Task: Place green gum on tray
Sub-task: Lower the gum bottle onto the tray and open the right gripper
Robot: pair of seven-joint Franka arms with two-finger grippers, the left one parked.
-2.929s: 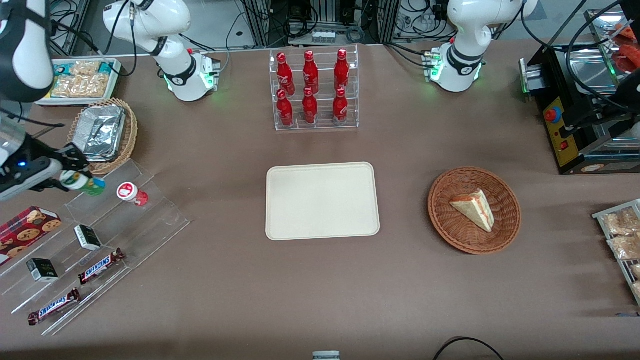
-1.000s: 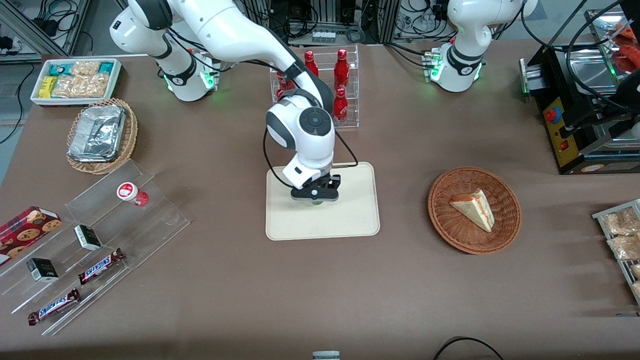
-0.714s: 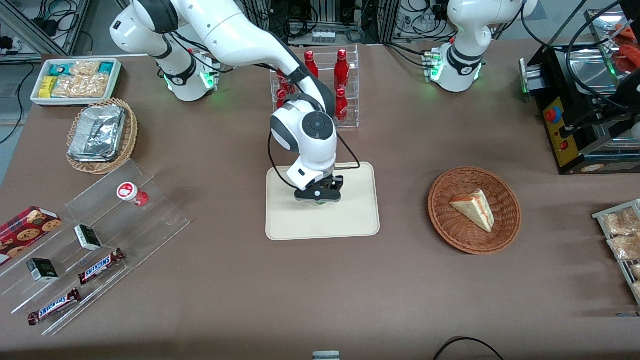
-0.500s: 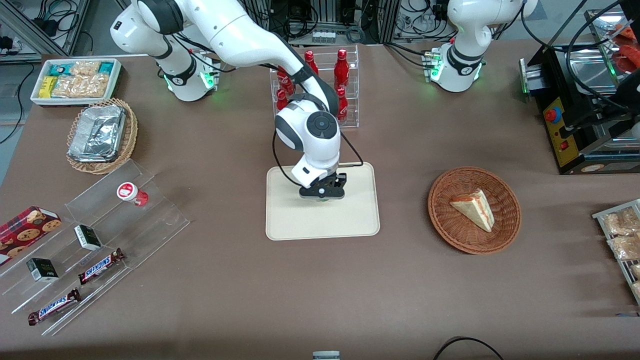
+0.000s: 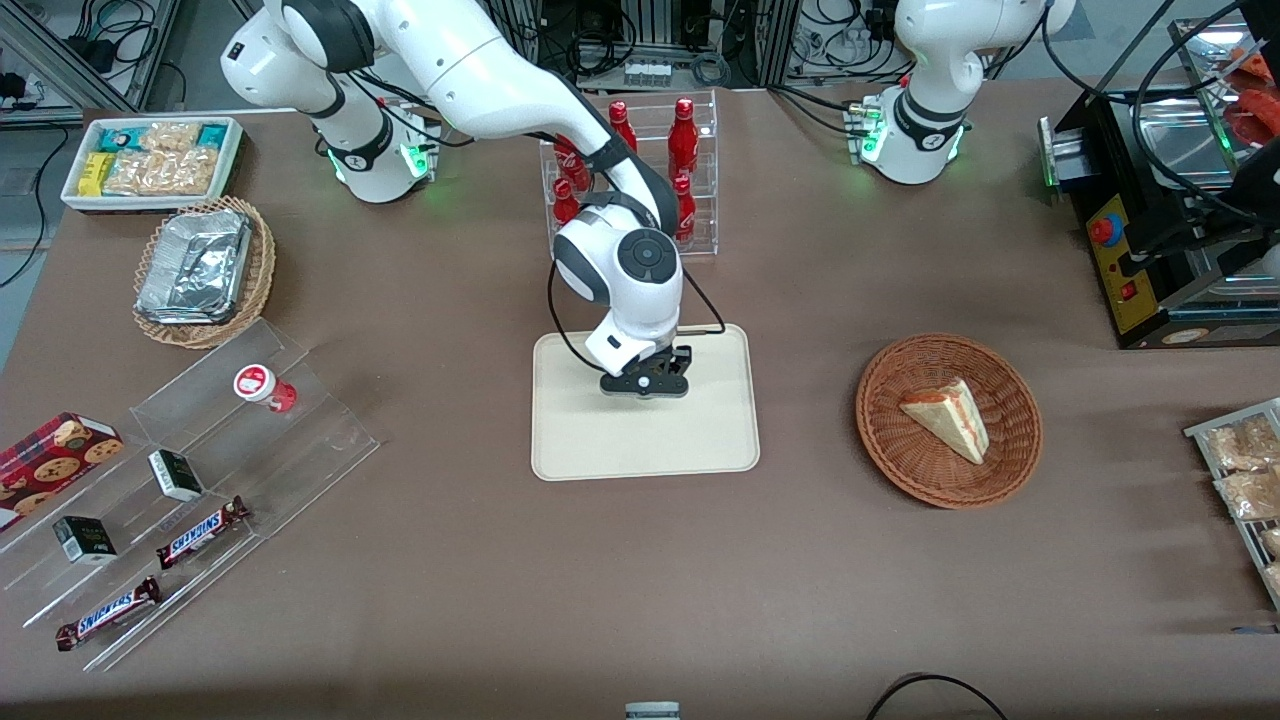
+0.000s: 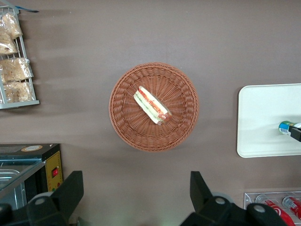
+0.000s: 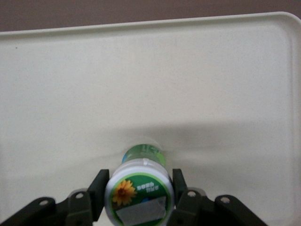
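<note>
- Cream, flat, rounded-corner plastic tray (image 5: pixel 700 440) with a low rim lies mid-table, nearer the front camera than the clear acrylic rack of red bottles (image 5: pixel 684 215); its surface is bare except under the arm.
- White right arm reaches from its base over the tray, wrist pointed straight down, black gripper (image 5: pixel 646 383) low over the tray's middle.
- Small green gum bottle (image 7: pixel 139 190) — white lid, green rim, flower print — stands upright between the fingers (image 7: pixel 181 193), which are clamped on its sides; its base looks at or just above the tray.
- Transport is done, I judge; letting go and lifting clear remain.
</note>
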